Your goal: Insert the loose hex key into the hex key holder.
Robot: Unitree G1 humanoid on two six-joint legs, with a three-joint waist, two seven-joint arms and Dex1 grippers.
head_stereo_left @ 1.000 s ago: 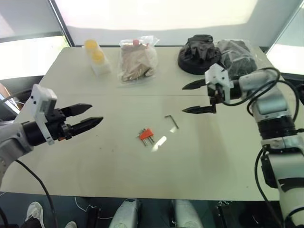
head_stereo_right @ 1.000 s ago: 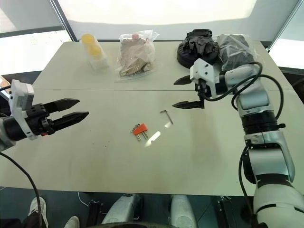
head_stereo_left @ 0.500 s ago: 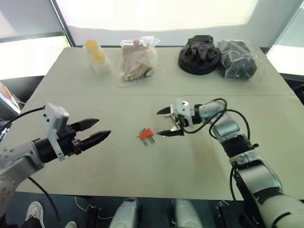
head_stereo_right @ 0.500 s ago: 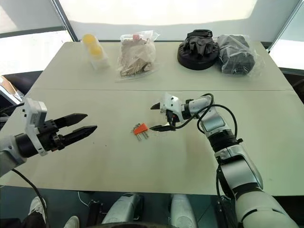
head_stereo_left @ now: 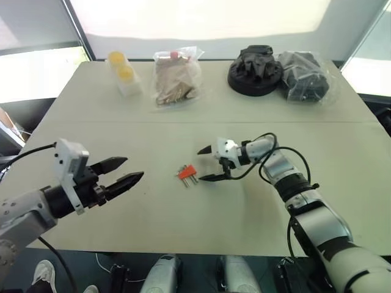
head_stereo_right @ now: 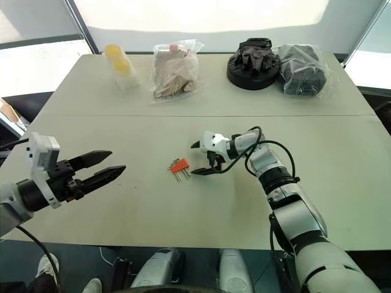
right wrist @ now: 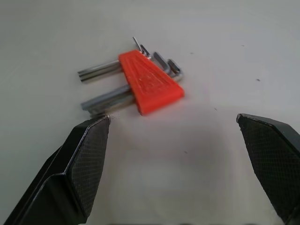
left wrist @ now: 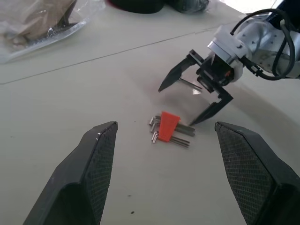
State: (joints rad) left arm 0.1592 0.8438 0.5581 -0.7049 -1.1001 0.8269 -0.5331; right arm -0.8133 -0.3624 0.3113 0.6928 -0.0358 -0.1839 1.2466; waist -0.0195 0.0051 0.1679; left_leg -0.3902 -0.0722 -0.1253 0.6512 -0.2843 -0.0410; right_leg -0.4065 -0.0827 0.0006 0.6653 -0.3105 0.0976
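Fingers of right gripper (head_stereo_left: 207, 163) spread wide, low over the table (head_stereo_left: 256, 201), near fingertip just beside the prongs of the hex key holder (head_stereo_left: 187, 173); loose hex key (left wrist: 190, 85) sits between the two fingers, back toward the palm. Left gripper (head_stereo_left: 125, 171) fingers apart too, nothing in them, holder well out ahead of the tips

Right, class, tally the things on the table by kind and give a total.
Clear bags: 2, the brown-filled bag and the dark-filled bag
Yellow pack: 1
Black heap: 1
Hex key holder: 1
Loose hex key: 1
Total: 6
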